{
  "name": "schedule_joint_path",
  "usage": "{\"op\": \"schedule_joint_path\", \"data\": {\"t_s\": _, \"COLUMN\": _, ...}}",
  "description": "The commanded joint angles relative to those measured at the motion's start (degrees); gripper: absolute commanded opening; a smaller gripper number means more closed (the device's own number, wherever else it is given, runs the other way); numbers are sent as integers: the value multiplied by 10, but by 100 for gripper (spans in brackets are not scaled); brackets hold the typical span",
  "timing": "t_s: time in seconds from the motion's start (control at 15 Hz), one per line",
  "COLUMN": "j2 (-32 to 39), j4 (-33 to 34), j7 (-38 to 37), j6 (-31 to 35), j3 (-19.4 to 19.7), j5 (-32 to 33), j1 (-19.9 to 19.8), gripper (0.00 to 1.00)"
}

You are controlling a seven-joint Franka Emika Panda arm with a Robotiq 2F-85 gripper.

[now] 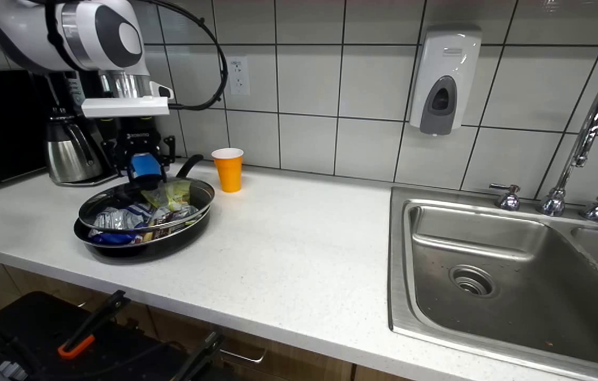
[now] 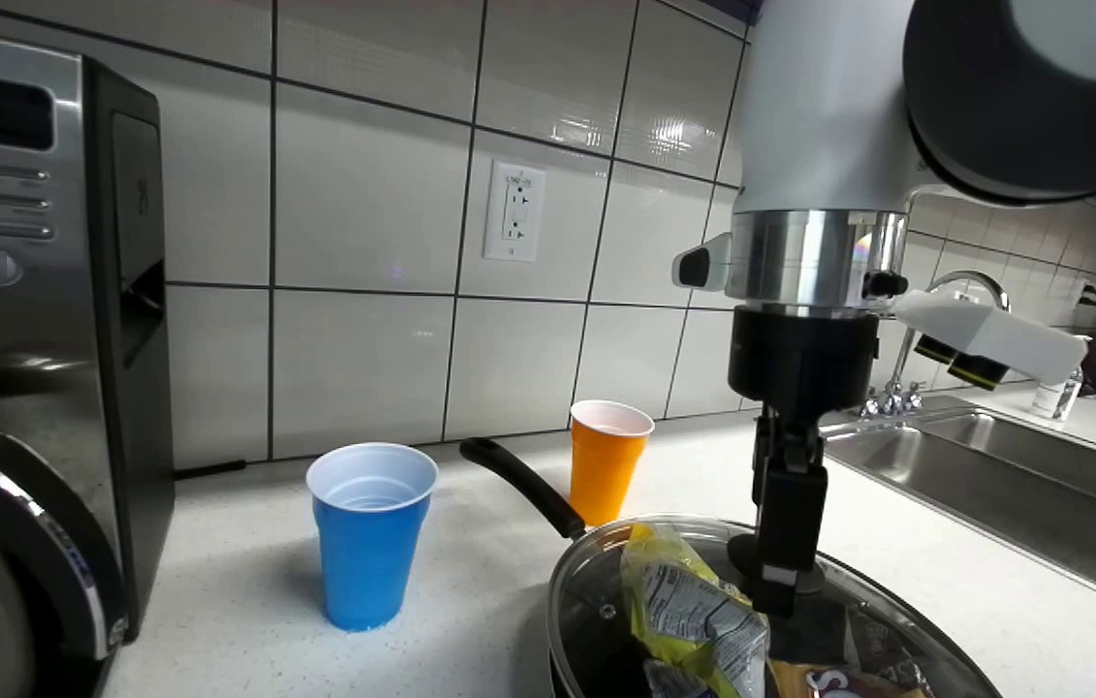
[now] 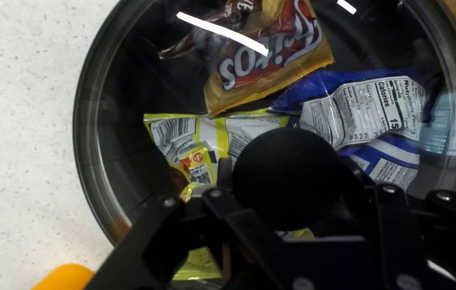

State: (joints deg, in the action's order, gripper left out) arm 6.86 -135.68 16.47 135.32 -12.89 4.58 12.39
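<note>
The end effector (image 1: 147, 175) is pinching the black knob (image 3: 286, 177) while snack bags (image 1: 113, 238) are possibly propping the lid (image 1: 132, 196) above the pan (image 1: 140, 255), risking a sideways slip.

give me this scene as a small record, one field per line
gripper: closed on the knob
lid: clear glass, above the pan, not flush; a gap shows between the rims
support: cannot tell if the lid also rests on the snack bags
snack bags: several, under the glass
blue cup: upright on the counter
orange cup: upright, across the handle from the blue cup in an exterior view
sink: steel, with a tap
</note>
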Motion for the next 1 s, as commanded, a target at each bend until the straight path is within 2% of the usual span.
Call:
{"op": "schedule_joint_path", "data": {"t_s": 0.0, "j2": -25, "j4": 2, "j7": -32, "j6": -23, "j3": -3, "j5": 15, "j1": 5, "gripper": 39}}
{"op": "schedule_joint_path", "data": {"t_s": 0.4, "j2": -28, "j4": -3, "j7": -62, "j6": -15, "j3": -4, "j5": 27, "j1": 12, "gripper": 39}}
{"op": "schedule_joint_path", "data": {"t_s": 0.93, "j2": -28, "j4": -13, "j7": -63, "j6": -17, "j3": -6, "j5": 20, "j1": 16, "gripper": 39}}
